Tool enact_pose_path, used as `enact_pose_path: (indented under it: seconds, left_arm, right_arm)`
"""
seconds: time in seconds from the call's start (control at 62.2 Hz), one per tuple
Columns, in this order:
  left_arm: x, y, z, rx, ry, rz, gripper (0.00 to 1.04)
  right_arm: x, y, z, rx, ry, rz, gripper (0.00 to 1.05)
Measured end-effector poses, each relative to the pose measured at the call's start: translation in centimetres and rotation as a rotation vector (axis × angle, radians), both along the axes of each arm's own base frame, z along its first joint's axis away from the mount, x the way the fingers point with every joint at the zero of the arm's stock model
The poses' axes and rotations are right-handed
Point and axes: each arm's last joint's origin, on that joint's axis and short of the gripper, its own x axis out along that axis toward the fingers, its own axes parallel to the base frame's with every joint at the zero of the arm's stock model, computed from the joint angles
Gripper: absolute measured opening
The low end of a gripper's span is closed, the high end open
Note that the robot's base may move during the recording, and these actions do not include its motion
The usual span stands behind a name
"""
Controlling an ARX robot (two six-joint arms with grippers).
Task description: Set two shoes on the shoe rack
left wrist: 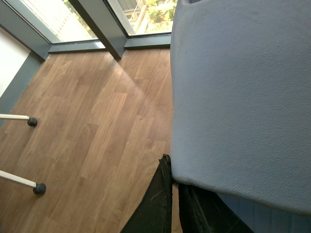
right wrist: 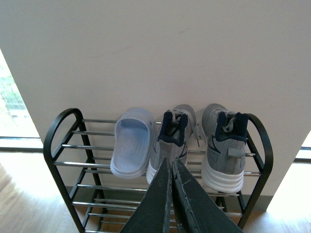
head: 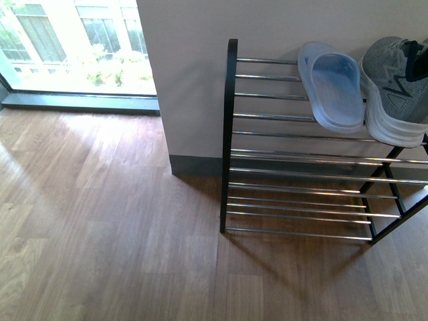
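The shoe rack (head: 231, 127), black frame with chrome bars, stands against the white wall; it also shows in the right wrist view (right wrist: 58, 141). On its top tier lie one pale blue slide sandal (head: 332, 85) (right wrist: 130, 149) and two grey knit sneakers (head: 399, 87) (right wrist: 171, 141) (right wrist: 223, 145). My left gripper (left wrist: 174, 167) is shut on the second pale blue slide sandal (left wrist: 238, 97), which fills that view above the wood floor. My right gripper (right wrist: 171, 162) is shut and empty, in front of the rack and above it. Neither arm shows in the front view.
Wood floor (head: 100, 221) runs left of the rack to a big window (head: 73, 47). Two white legs with black feet (left wrist: 33, 121) stand on the floor in the left wrist view. The rack's lower tiers (head: 301, 200) hold no shoes.
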Motion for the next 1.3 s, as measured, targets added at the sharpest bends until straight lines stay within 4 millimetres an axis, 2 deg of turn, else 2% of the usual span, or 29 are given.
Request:
enact_pose_path:
  seconds: [0.498, 0.627, 0.932, 1.109, 1.302]
  left_arm:
    - [0.0, 0.0, 0.0, 0.0, 0.0, 0.0, 0.02]
    - [0.0, 0.0, 0.0, 0.0, 0.0, 0.0, 0.02]
    - [0.0, 0.0, 0.0, 0.0, 0.0, -0.001, 0.02]
    - [0.0, 0.0, 0.0, 0.0, 0.0, 0.0, 0.02]
    - [0.0, 0.0, 0.0, 0.003, -0.003, 0.004, 0.02]
  right_arm:
    - [-1.1, 0.0, 0.0, 0.0, -0.001, 0.0, 0.02]
    - [-2.1, 0.0, -0.4, 0.0, 0.01, 0.001, 0.02]
    - [-2.2, 0.0, -0.3, -0.001, 0.004, 0.002, 0.02]
    - [-2.2, 0.0, -0.3, 0.0, 0.004, 0.002, 0.29]
    - [-2.2, 0.0, -0.3, 0.0, 0.003, 0.005, 0.76]
